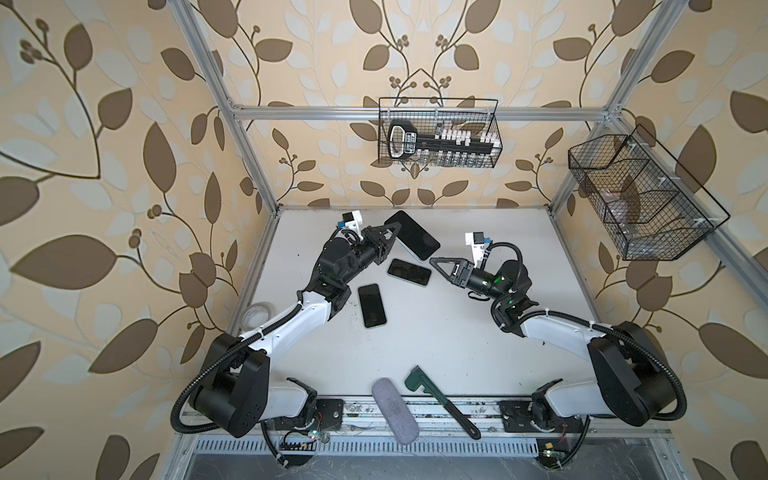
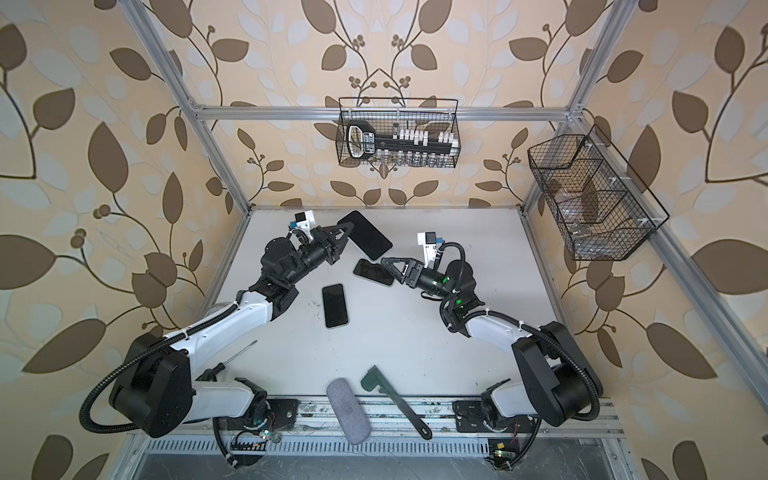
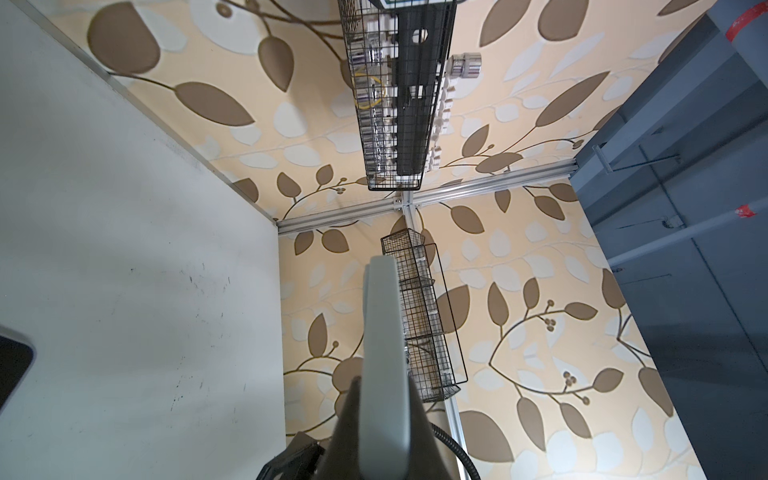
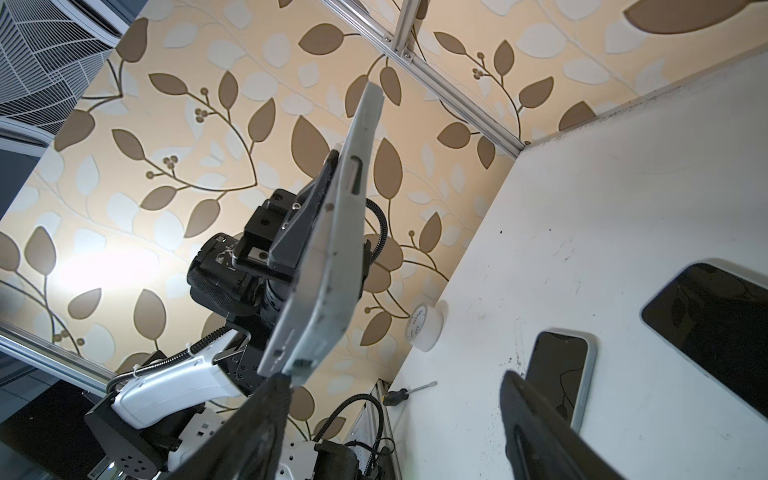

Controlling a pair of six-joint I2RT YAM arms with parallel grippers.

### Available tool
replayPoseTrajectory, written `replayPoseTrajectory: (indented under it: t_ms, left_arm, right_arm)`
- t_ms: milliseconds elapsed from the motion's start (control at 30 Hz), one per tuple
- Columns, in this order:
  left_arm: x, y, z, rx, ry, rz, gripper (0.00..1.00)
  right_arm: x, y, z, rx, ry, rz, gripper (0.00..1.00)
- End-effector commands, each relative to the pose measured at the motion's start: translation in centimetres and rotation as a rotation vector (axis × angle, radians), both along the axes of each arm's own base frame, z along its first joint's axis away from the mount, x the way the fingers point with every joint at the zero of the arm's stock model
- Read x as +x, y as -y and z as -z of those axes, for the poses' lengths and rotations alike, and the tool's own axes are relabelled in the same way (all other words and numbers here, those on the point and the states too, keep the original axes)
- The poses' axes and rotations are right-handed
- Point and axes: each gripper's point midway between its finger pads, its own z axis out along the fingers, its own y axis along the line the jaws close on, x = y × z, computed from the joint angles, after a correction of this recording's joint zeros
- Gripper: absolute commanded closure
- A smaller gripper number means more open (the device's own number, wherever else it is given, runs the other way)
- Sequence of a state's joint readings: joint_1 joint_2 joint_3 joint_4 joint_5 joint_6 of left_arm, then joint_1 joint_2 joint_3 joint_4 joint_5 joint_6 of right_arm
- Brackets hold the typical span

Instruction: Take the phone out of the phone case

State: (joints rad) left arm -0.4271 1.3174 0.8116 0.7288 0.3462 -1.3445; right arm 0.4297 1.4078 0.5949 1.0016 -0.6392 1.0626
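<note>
Glossy phone [image 1: 417, 235], seemingly matte case [image 4: 332, 257]

White table [image 1: 457, 332]: small phone [image 1: 372, 306], second phone [image 1: 409, 272], tape roll [image 1: 257, 314], green wrench [image 1: 440, 401], grey pouch [image 1: 395, 411], maybe felt.

Nothing can be read with certainty. The tape roll [image 4: 424, 326], lying well behind the left gripper [image 1: 394, 239] beside its arm, carries print too small to make out. In the wire basket [image 1: 436, 162] on the wall beyond that gripper, a black tool rack [image 1: 457, 143] bears a blurred label [image 1: 409, 148].
</note>
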Motion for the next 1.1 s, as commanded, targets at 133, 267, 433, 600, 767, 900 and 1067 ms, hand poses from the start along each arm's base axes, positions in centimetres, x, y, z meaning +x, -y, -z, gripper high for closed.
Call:
replayPoseTrajectory:
  t_ms: [133,267,433,600,767,900,1067]
  left_arm:
    - [-1.6,0.5,-4.3,-0.059,0.135,0.039,1.0]
    - [-1.6,0.7,-4.5,-0.059,0.139,0.044,1.0]
    - [-2.0,0.9,-5.0,-0.086,0.145,0.059,1.0]
    - [-2.3,1.3,-5.8,-0.113,0.157,0.077,1.0]
    - [-2.6,1.5,-6.1,-0.114,0.165,0.087,1.0]
    - [-2.4,1.7,-5.4,-0.089,0.157,0.087,1.0]
    - [-2.4,2.2,-4.5,-0.08,0.146,0.108,1.0]
  right_arm:
    - [0.4,-0.1,-2.2,0.043,0.05,-0.01,0.21]
    - [0.5,0.0,-2.1,0.044,0.047,-0.006,0.21]
    - [1.0,0.0,-1.3,0.041,0.022,0.003,0.21]
    - [1.6,0.0,-0.3,0.04,-0.006,0.008,0.21]
    - [1.9,0.1,0.1,0.065,-0.019,0.009,0.22]
    - [2.0,0.2,-0.8,0.092,-0.001,0.002,0.23]
    - [2.4,1.2,-2.3,0.14,0.014,0.008,0.24]
